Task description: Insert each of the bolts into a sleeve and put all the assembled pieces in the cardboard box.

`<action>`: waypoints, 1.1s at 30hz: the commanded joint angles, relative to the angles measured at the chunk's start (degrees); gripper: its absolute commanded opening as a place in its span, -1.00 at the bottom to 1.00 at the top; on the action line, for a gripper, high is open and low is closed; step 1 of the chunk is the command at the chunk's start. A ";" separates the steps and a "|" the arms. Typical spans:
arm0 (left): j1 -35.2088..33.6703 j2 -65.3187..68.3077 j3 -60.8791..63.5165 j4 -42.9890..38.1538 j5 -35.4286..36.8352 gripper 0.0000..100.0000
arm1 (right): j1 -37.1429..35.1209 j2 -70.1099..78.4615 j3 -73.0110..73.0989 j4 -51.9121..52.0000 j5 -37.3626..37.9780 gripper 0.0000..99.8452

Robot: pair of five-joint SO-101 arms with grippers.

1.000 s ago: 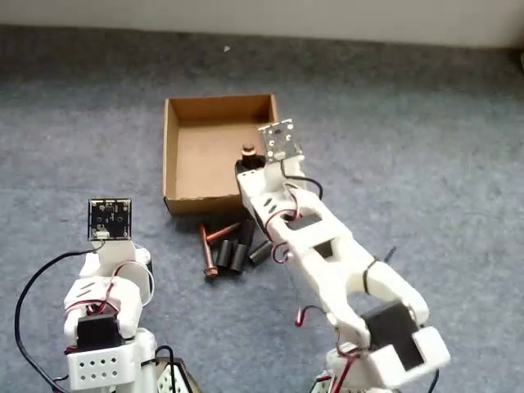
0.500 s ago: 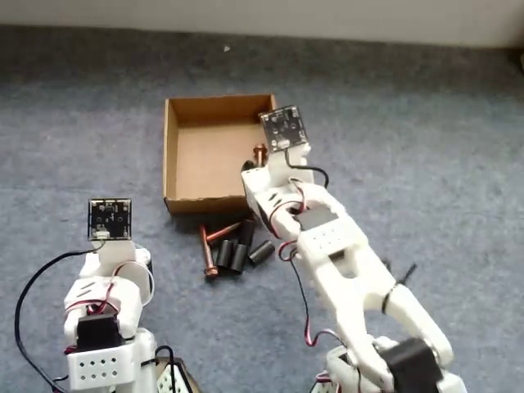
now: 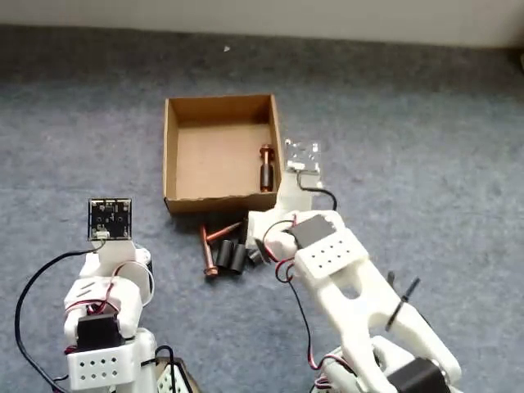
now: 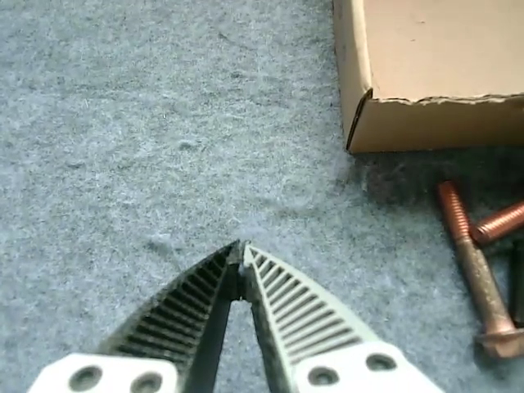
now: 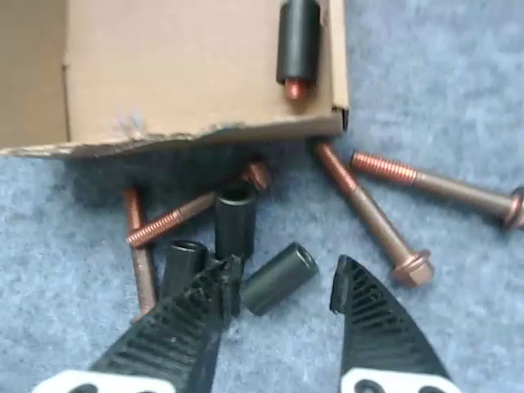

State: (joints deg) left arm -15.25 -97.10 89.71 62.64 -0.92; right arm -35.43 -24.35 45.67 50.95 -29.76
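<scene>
Got right gripper (image 5: 286, 270) parted, ribbed black fingers (image 5: 188, 319) flanking a smooth black cylindrical sleeve (image 5: 278, 280) on grey carpet (image 3: 409, 164); left gripper (image 4: 240, 254) pinched together on nothing. Can't see all of the loose threaded copper bolts (image 3: 207, 250) pile under the right arm (image 3: 344, 270). Found one assembled copper bolt in black sleeve (image 3: 265, 166) inside the brown cardboard box (image 3: 170, 155), cropped in right wrist view.

Rt wrist view: assembled piece (image 5: 296, 41) in the cardboard box (image 5: 196, 74) is chopped by the frame edge, far end out of sight, & one bolt (image 5: 434, 185) has its head clipped too. Left wrist view, a sleeve (image 4: 518, 282) is just a dark sliver at the edge, can't tell how it lies. Up high, right arm (image 3: 327, 254) covers part of the sleeve pile (image 3: 237, 258).
</scene>
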 commanded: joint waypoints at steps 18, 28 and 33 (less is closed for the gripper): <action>-0.57 -0.40 -0.22 -1.41 -0.35 -0.96 | -1.89 35.30 -26.15 12.09 -14.33 -0.66; -0.57 -0.40 -0.22 -1.41 -0.35 -0.96 | -1.10 33.98 -29.14 20.44 -3.52 -0.99; -0.57 -0.40 -0.22 -0.97 -2.20 -0.96 | 4.97 24.84 -30.64 26.33 2.46 -0.99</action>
State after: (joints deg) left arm -15.25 -97.10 89.71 62.64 -0.92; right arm -34.64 8.35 17.63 74.42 -30.73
